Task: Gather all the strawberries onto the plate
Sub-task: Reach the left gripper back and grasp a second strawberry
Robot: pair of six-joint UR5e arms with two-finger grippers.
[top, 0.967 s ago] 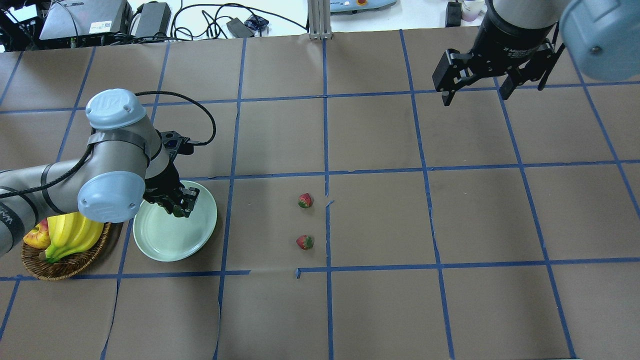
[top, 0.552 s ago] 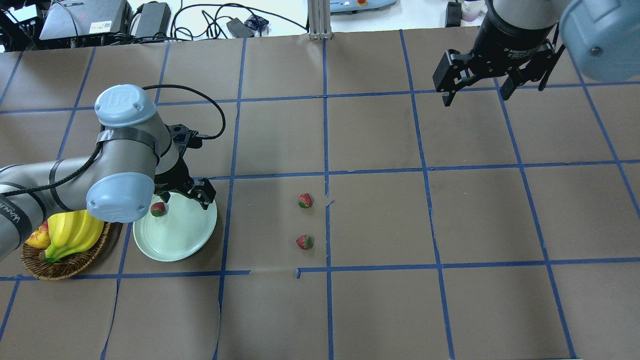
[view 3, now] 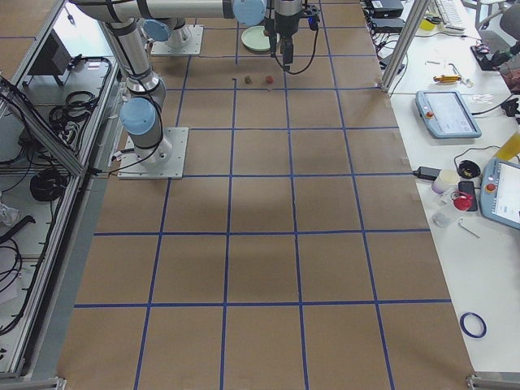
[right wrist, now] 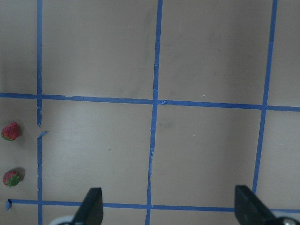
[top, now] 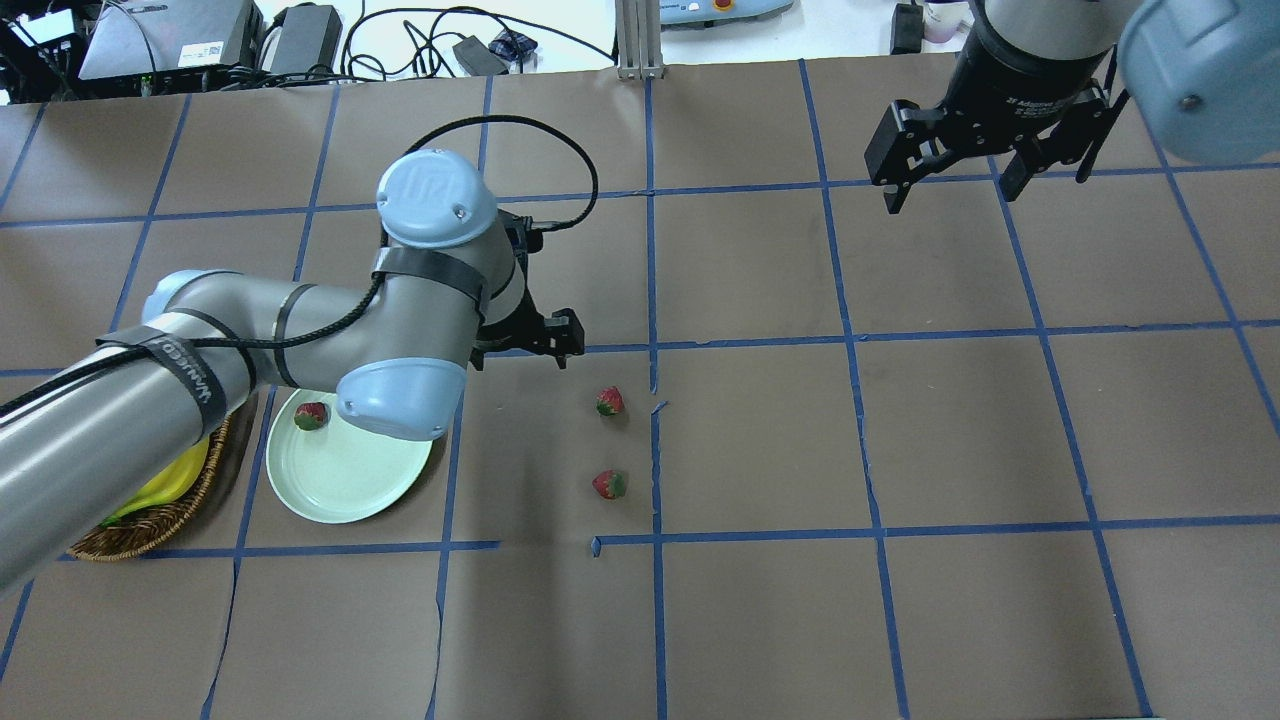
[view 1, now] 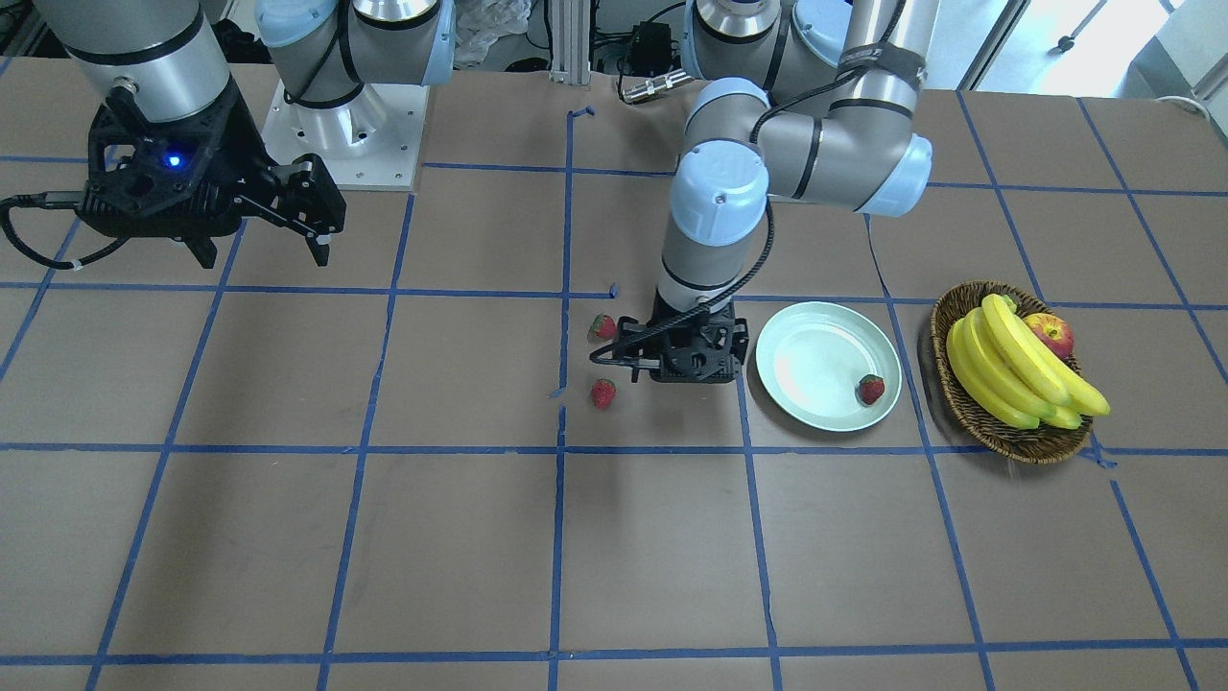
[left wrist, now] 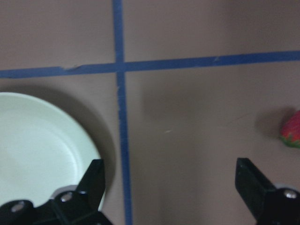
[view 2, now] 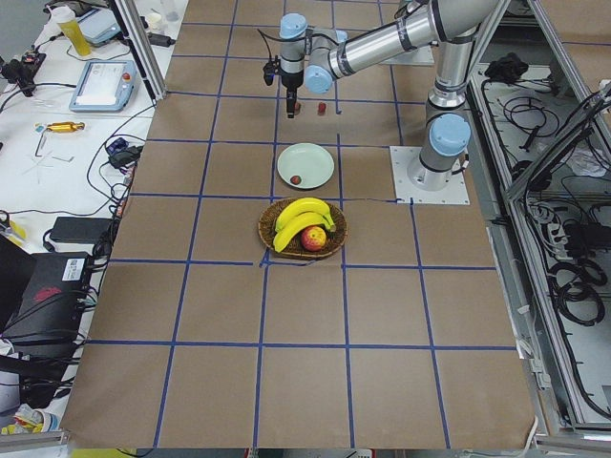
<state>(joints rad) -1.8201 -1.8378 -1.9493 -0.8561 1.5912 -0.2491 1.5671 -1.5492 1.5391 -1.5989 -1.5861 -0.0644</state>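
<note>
Brown paper table (top: 900, 620) with a blue tape grid, cables piled past the back edge. The left gripper (top: 525, 345) hangs just off the plate (top: 350, 480) toward the loose fruit, jaws spread wide, nothing in them. The right gripper (top: 950, 178) is way off in the far corner, also gaping and empty.

Progress: roughly a third done, I'd say. The plated strawberry (top: 310, 415) sits inside the plate by the rim. The upper strawberry (top: 610, 401) and lower strawberry (top: 609, 485) lie on the paper near the centre line. The left wrist cam shows one berry, probably the upper one, out past the finger, not between the jaws.
</note>
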